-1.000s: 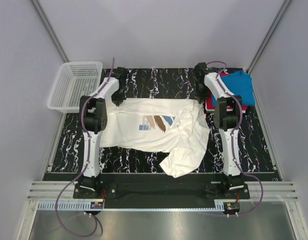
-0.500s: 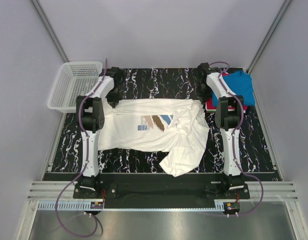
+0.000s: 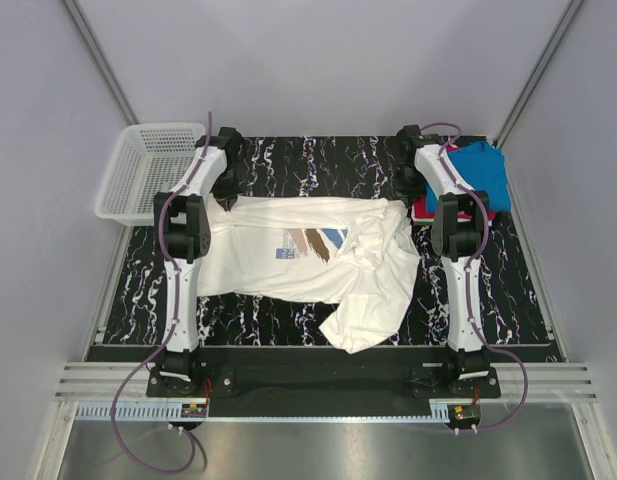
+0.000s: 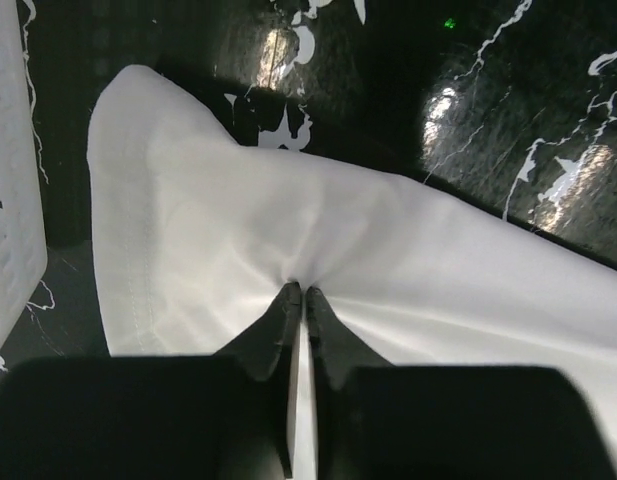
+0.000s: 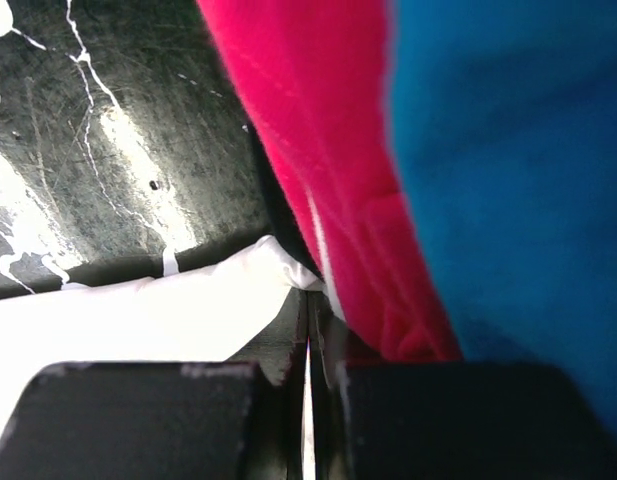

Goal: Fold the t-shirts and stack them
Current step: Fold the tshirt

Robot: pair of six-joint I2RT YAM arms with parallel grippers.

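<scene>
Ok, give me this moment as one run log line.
left gripper: shut on white t-shirt, far-left corner | right gripper: shut on its far-right corner, beside red t-shirt

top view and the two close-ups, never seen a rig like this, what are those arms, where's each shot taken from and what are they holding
They are two robot arms bolted at the near edge of a dark marbled table. The wide picture looks down from above and behind them. Each close-up comes from a camera on one wrist, looking along its own pincer. A white t-shirt lies spread between the arms; a blue t-shirt and a red t-shirt sit far right, a white mesh basket far left. The left pincer is shut on the white shirt's cloth. The right pincer is shut on another edge of it, beside the red one.
</scene>
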